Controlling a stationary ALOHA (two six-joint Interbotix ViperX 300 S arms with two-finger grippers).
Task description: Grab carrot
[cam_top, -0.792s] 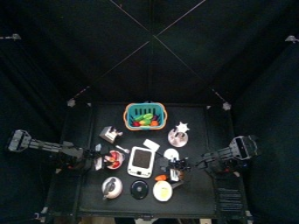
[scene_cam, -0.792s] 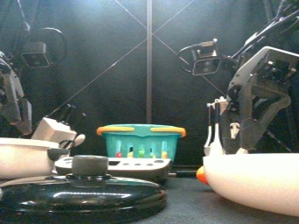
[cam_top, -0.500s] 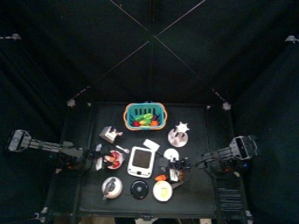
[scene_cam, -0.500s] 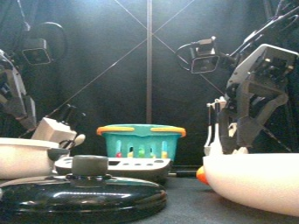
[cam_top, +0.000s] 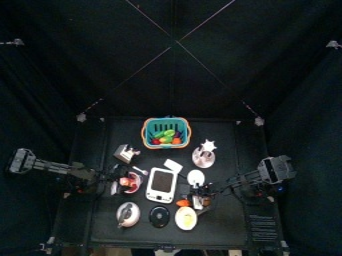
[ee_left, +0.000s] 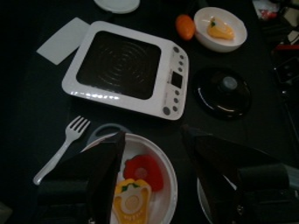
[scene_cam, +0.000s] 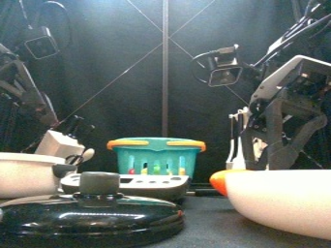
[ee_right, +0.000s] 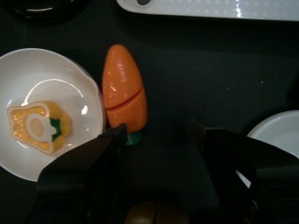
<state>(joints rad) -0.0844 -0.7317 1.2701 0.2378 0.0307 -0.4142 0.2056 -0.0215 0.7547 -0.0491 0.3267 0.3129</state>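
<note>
Two black jaws of the right gripper [ee_right: 152,144] are spread open, empty, astride the small orange carrot's [ee_right: 124,87] green end, beside the white dish [ee_right: 47,101]. Since a moment ago the arm has been lowered; closing is judged next.

Black curtains [cam_top: 254,60] close the pen at the back and sides, hanging in soft folds that reach down to the surface's edges. Thin pale lines [scene_cam: 165,68] run across the far cloth, one upright and others slanting out from it, meeting overhead. The surface [cam_top: 96,150] is small, black and matte, set in the middle of the pen. Light is dim and even.
</note>
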